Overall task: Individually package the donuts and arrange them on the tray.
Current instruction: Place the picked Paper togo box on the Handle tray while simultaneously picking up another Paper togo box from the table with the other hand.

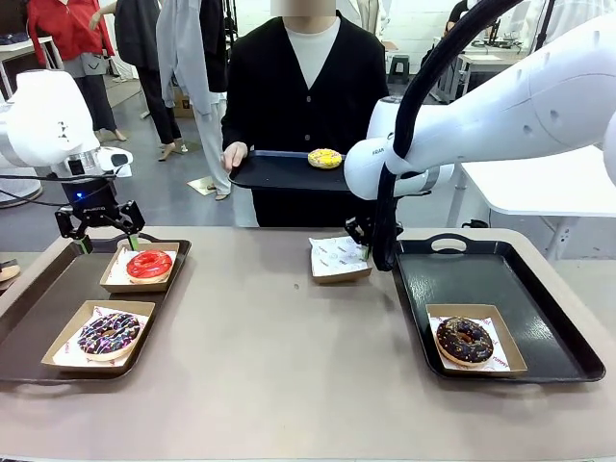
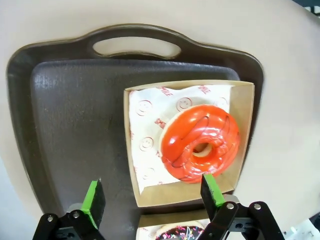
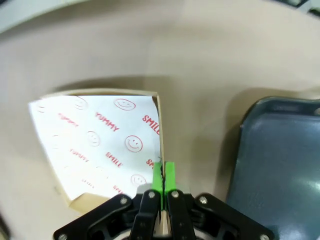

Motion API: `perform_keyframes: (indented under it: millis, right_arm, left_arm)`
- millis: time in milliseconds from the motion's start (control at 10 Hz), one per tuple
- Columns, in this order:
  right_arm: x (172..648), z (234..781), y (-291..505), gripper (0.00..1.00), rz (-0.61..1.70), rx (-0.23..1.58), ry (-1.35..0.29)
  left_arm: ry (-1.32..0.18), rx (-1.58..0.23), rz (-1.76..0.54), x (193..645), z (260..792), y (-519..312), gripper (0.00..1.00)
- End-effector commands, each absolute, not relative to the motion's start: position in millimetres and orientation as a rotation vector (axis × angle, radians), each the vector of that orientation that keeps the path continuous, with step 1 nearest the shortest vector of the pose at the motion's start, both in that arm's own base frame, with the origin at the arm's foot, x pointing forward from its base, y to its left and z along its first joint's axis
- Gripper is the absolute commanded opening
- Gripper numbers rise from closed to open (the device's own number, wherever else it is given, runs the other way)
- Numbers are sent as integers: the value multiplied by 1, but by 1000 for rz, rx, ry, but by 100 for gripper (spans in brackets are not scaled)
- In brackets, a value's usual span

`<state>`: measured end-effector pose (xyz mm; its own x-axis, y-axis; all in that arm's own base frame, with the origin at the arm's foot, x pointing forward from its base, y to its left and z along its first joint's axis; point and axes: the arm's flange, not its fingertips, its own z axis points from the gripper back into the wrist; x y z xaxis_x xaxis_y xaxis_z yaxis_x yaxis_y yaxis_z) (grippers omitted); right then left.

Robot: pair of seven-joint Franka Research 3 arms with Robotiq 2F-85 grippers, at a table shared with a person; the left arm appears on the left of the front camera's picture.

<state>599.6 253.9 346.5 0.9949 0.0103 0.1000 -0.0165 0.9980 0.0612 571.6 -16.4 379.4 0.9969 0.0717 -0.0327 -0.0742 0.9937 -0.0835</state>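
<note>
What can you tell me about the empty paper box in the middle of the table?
The empty paper box is a shallow brown cardboard tray, square, lined with white paper printed with red smiley faces and the word YUMMY. It holds no donut. It is held just above the beige table, just left of the right dark tray. The right gripper is shut on its right side wall, pinching the rim between its green pads.

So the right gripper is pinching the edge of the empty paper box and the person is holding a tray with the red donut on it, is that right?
Not quite. The donut on the person's tray is yellow, as the front view shows; the red donut sits in a box on the robot's left. The right gripper does pinch the empty box.
</note>
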Motion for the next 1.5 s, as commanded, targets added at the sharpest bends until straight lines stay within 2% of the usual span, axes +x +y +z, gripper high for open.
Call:
perform_keyframes:
  millis: [0, 300, 700, 1000, 1400]
  right_arm:
    - [571, 383, 255, 0, -3, 67, -86]
    - [563, 461, 252, 0, 2, 83, -114]
    - [595, 529, 253, 0, -48, 89, -92]
    - [623, 554, 270, 0, -82, 76, -81]
    - [651, 552, 291, 0, -97, 75, -51]
  left_arm:
    - [73, -254, 39, 565, 395, -3, 100]
    - [127, -540, 23, 537, 419, 44, 100]
    - [172, -1004, -64, 481, 429, 128, 100]
    - [161, -1153, 76, 472, 407, 173, 100]
    - [68, -1253, 274, 434, 362, 232, 100]
